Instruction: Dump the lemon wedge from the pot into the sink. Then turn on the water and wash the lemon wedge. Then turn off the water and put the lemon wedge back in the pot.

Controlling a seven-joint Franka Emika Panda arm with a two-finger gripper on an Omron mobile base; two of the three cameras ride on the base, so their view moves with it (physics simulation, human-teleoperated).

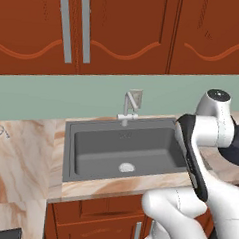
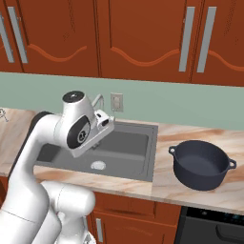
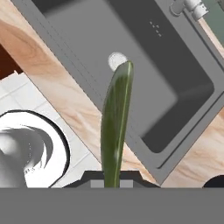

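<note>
Hand view: gripper [image 3: 114, 183] pinching the lemon wedge [image 3: 116, 124], a long green-yellow sliver rising from between the finger tips, which are barely seen. Wedge held above the near rim of the sink [image 3: 183, 109], its tip over the drain [image 3: 114, 60]. Basin holds nothing else. Right base view: pot [image 2: 202, 164] on the counter [image 2: 164, 181], right of the sink [image 2: 150, 152]; nothing in it.

White arm folded high, elbow bent, tool [image 3: 114, 181] pinched on the lemon wedge [image 3: 116, 122], pointing down.
</note>
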